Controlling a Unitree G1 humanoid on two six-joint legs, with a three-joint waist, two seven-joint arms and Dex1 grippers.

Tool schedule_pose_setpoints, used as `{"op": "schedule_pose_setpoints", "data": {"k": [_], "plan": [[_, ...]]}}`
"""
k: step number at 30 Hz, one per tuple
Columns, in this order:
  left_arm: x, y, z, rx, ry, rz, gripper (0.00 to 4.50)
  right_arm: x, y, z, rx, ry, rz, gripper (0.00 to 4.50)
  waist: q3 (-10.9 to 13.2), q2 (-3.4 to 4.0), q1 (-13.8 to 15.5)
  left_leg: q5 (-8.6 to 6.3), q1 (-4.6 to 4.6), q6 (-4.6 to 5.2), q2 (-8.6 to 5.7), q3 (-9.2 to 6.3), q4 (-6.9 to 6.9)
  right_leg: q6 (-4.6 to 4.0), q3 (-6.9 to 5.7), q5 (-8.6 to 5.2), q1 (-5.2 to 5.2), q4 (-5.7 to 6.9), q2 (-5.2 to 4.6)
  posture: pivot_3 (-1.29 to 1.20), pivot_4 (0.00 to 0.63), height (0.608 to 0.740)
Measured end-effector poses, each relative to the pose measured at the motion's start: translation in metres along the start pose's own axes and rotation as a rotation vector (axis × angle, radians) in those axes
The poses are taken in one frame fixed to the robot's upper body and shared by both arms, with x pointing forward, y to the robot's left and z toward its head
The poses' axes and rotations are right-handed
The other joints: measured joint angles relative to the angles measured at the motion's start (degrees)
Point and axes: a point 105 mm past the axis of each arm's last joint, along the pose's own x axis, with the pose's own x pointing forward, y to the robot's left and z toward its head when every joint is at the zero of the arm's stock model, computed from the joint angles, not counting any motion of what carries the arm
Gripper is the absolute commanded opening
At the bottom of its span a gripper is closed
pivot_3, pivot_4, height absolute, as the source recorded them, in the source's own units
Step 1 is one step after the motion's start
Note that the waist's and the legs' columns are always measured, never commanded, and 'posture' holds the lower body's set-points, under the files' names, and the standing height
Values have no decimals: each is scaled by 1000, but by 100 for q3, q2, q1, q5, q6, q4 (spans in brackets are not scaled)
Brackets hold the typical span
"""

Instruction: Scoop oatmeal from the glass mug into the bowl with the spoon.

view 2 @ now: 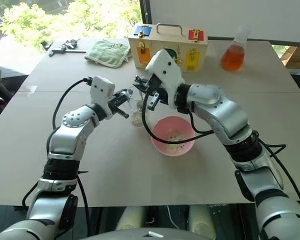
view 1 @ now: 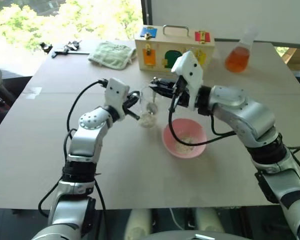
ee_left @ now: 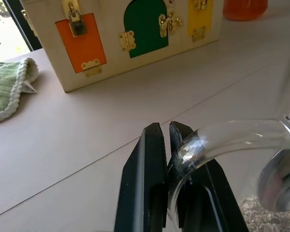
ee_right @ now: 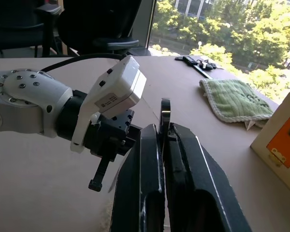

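Note:
The glass mug (view 1: 149,106) stands mid-table with oatmeal (view 1: 147,120) in its bottom. My left gripper (view 1: 133,103) is shut on the mug's thin handle (ee_left: 232,133); the fingers (ee_left: 150,159) pinch the glass. Above the mug's rim my right gripper (view 1: 155,85) is shut on the handle of the spoon (view 1: 152,106), which reaches down inside the mug. The spoon's silver bowl (ee_left: 280,181) hangs just over the flakes (ee_left: 261,217), and its handle end (ee_right: 165,112) pokes out past the right fingers. The pink bowl (view 1: 171,142), right of the mug, holds a little oatmeal (view 1: 186,145).
A wooden latch box (view 1: 174,47) stands behind the mug. A green cloth (view 1: 112,54) lies to its left and a flask of orange liquid (view 1: 238,55) to its right. Small black tools (view 1: 65,48) lie at the far left corner.

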Motion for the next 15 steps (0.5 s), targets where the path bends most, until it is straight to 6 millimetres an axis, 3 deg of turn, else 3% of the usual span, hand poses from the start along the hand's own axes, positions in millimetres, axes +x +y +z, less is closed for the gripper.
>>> {"op": "schedule_pose_setpoints", "data": {"k": [6,15], "plan": [[5,3,7,51,-26,-20,12,-3,-1,-5,273,-11,-5,0,0,0,4,0,-1,-1,1,2,0,0,1,0,0,1,-1,0,150,740],[7,1,4,81,-49,-33,12,-12,-29,-18,620,-15,-177,0,0,0,-1,0,-1,-1,1,3,0,0,3,0,-1,4,-1,0,150,740]]}}
